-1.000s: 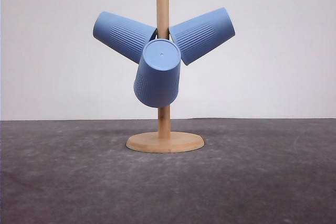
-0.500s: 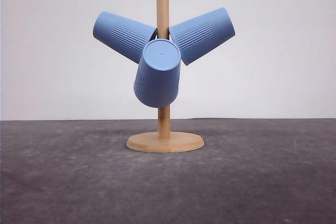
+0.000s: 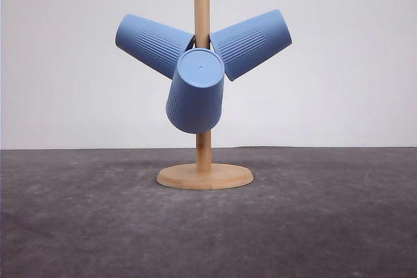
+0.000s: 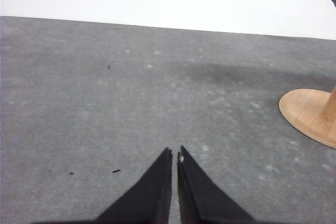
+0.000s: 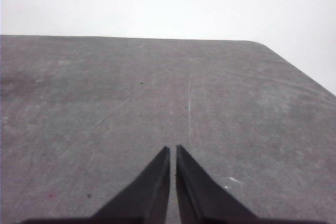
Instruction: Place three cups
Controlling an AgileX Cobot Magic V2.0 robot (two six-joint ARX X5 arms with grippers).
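Both my arms are low over the grey surface point(image 3: 313, 226), wrists angled shallowly forward. My left gripper point(image 4: 174, 153) has its black fingers drawn together, a hairline slit between the tips, nothing held. My right gripper point(image 5: 172, 149) is the same: fingers nearly touching, empty, pointed across bare surface toward its rounded far corner.

No writing or labels readable on anything.

Front view: the wooden stand point(image 3: 203, 175) sits upright at centre on its round base. All three cups hang on it, mouths toward the pole. The left cup point(image 3: 151, 43) tilts up and out to the left, the right cup point(image 3: 253, 42) up and out to the right, and the front cup point(image 3: 195, 92) hangs toward the camera with its flat bottom facing it, overlapping the pole.

Left wrist view: the stand's base edge lies well apart from my fingertips; a dark blue corner at the frame edge, cannot tell which cup.
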